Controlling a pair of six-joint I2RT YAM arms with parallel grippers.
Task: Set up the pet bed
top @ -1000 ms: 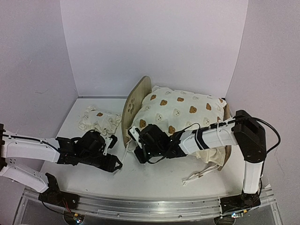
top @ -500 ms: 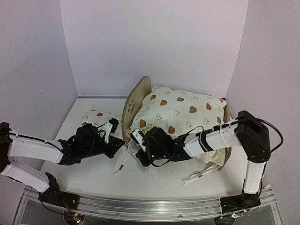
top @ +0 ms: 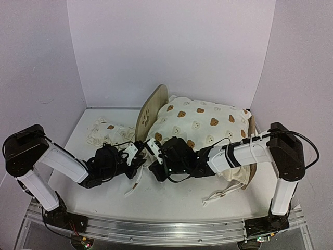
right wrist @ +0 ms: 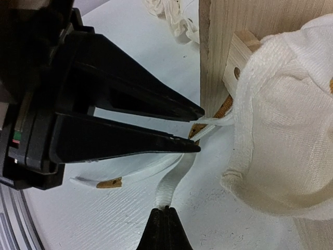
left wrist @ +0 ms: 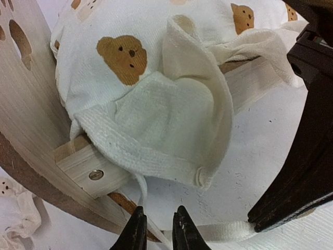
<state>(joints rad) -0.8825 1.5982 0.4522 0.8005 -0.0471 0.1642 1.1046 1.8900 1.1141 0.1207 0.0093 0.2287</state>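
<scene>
White table (top: pixel 171 203): right gripper (right wrist: pixel 166 211) pinching tie strap (right wrist: pixel 174 177), left gripper (left wrist: pixel 158 224) nearly closed, grip unclear. imo hold strap taut by pet bed (top: pixel 151 112) post.

pet bed (top: pixel 151 110) base: hidden under cushion (top: pixel 203 122) | left tool (left wrist: pixel 157 211): cut by lower edge, grip on thin cord (left wrist: pixel 142 188) unclear, possibly pinched | tie strap (right wrist: pixel 174 182) end: buried in right tool (right wrist: pixel 166 210) tips

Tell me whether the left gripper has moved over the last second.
Yes. The left gripper moved right and farther back, to the near end of the pet bed headboard.
</scene>
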